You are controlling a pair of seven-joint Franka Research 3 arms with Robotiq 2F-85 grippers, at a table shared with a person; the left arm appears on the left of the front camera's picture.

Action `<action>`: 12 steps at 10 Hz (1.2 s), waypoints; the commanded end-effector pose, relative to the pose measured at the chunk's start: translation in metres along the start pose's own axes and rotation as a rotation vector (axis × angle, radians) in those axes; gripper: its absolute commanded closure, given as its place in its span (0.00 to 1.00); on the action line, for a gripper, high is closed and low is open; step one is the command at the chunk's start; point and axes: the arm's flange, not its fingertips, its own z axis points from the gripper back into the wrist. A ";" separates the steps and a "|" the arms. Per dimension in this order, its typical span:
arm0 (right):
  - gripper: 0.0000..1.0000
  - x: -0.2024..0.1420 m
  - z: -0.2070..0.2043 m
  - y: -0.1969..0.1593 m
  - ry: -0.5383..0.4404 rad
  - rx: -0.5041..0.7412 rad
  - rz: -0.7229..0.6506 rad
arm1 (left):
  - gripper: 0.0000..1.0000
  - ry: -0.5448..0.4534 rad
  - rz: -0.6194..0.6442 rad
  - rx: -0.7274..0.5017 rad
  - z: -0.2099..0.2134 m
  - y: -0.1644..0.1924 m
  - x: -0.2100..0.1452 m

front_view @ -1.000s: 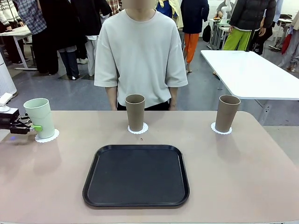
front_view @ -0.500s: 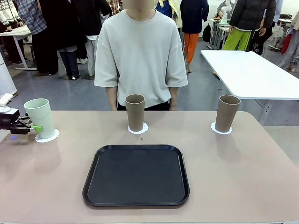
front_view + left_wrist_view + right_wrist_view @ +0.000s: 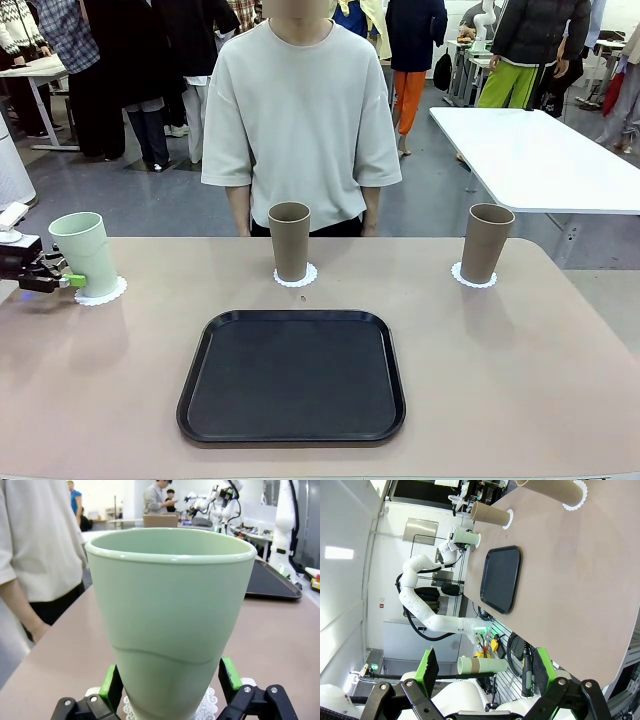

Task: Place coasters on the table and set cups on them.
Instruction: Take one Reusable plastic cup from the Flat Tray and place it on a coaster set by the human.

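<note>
Task status, judged from the present layout: nearly complete. Three coasters lie on the desk (image 3: 520,400), each carrying a cup; the mint green cup (image 3: 85,252) stands on the left coaster (image 3: 108,293) at the desk's left edge; one brown cup (image 3: 289,240) stands on the middle coaster (image 3: 297,279) just in front of the person (image 3: 300,110); the other brown cup (image 3: 487,242) stands on the right coaster (image 3: 461,275) near the far right corner.

Left pincer (image 3: 172,682): released; its green pads flank the mint cup's lower wall, with a slight gap visible on either side in the left wrist view. What appears to remain: withdrawing this pincer clear of the cup.

Right pincer (image 3: 482,672): released, grasping nothing, held away from the desk.

Containers: the black tray (image 3: 292,375) at desk centre carries nothing; the mint cup's interior appears empty; the brown cups' interiors cannot be judged.
</note>
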 end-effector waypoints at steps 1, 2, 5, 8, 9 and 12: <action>0.00 -0.001 0.001 0.001 -0.001 0.008 0.005 | 0.00 0.040 0.012 -0.016 0.002 0.002 0.001; 0.00 -0.001 0.001 0.001 -0.001 0.008 0.005 | 0.00 0.047 0.009 -0.019 0.002 0.002 0.000; 0.00 -0.001 0.001 0.001 -0.001 0.008 0.005 | 0.00 0.077 0.020 -0.019 0.000 0.007 -0.002; 0.00 -0.001 0.001 0.001 -0.001 0.008 0.005 | 0.00 0.187 0.018 -0.018 0.000 0.007 -0.002; 0.00 -0.001 0.001 0.001 -0.001 0.008 0.005 | 0.00 0.206 0.020 -0.019 0.003 0.006 0.000; 0.00 -0.001 0.001 0.001 -0.001 0.008 0.005 | 0.00 0.253 0.019 -0.005 0.014 0.005 0.007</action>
